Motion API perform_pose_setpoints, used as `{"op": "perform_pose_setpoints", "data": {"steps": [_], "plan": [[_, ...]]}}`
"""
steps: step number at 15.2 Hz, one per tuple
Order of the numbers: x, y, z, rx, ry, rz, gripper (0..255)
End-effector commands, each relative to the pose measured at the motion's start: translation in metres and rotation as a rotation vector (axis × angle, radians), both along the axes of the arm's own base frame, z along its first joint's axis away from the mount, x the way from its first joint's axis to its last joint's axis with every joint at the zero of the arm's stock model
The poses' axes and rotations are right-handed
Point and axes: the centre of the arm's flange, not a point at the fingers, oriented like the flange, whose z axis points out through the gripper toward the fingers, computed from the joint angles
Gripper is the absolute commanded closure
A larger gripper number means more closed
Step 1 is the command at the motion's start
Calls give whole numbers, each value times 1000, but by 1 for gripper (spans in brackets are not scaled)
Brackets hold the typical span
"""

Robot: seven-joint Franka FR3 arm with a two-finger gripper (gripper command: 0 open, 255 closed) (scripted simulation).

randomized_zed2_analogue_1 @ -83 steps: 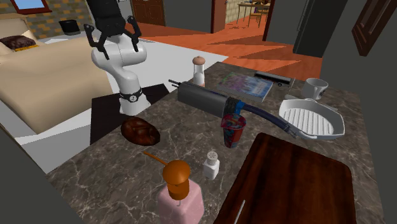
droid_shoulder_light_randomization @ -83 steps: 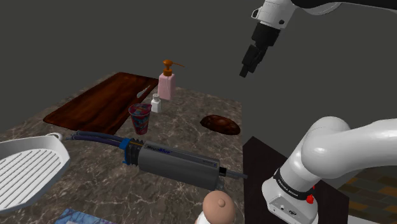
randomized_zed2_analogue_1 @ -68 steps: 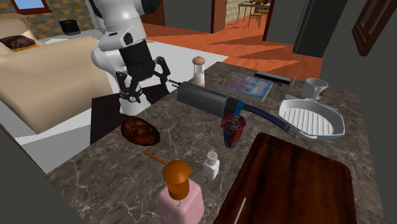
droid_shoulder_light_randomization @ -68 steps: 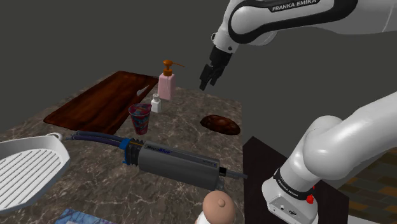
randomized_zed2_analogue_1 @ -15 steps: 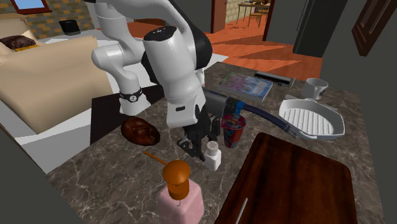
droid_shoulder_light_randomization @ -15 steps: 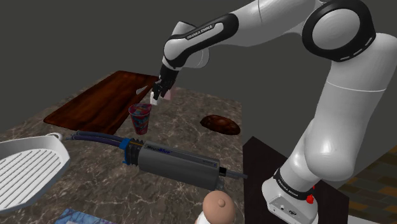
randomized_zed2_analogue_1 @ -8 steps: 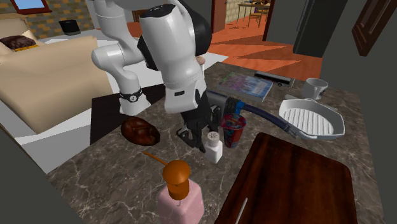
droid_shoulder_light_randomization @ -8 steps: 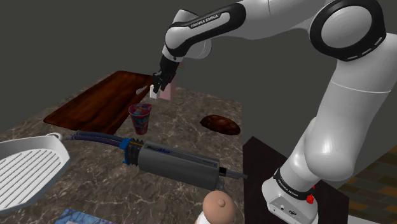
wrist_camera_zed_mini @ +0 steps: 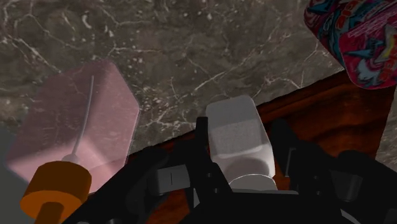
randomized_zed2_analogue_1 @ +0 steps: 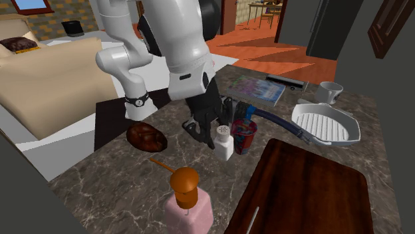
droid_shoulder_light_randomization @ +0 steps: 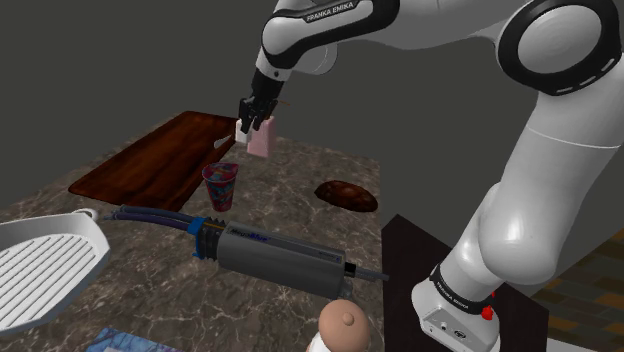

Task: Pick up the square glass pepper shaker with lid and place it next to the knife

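My black gripper (droid_shoulder_light_randomization: pixel 248 116) is shut on the small white square pepper shaker (droid_shoulder_light_randomization: pixel 241 128) and holds it in the air above the marble counter, beside the colourful cup (droid_shoulder_light_randomization: pixel 220 185). In the second exterior view the shaker (randomized_zed2_analogue_1: pixel 223 143) hangs below the gripper (randomized_zed2_analogue_1: pixel 214 130), beside the cup (randomized_zed2_analogue_1: pixel 243 135). The wrist view has the shaker (wrist_camera_zed_mini: pixel 238 140) clasped between the two fingers. The pale knife (droid_shoulder_light_randomization: pixel 224 143) lies on the dark wooden board (droid_shoulder_light_randomization: pixel 150 160), and its tip (randomized_zed2_analogue_1: pixel 252 220) shows on the board (randomized_zed2_analogue_1: pixel 312 193).
A pink soap dispenser (droid_shoulder_light_randomization: pixel 262 140) with an orange pump stands close behind the gripper. A grey cylinder with a hose (droid_shoulder_light_randomization: pixel 280 258), a white grill pan (droid_shoulder_light_randomization: pixel 40 265) and a brown loaf (droid_shoulder_light_randomization: pixel 347 194) lie on the counter. A magazine (randomized_zed2_analogue_1: pixel 256 90) and a mug (randomized_zed2_analogue_1: pixel 329 91) sit further off.
The gripper has risen with the shaker, lifting it off the counter and up beside the cup, while staying shut on it.
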Motion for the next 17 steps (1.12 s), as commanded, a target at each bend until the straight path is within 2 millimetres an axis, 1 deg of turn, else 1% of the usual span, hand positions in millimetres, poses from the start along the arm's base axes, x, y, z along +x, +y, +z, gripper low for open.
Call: {"op": "perform_pose_setpoints", "data": {"steps": [1,6,7,17], "plan": [[0,0,10,0,0,0,255],[0,0,37,0,0,0,255],[0,0,38,0,0,0,255],[-57,120,38,0,0,0,255]]}}
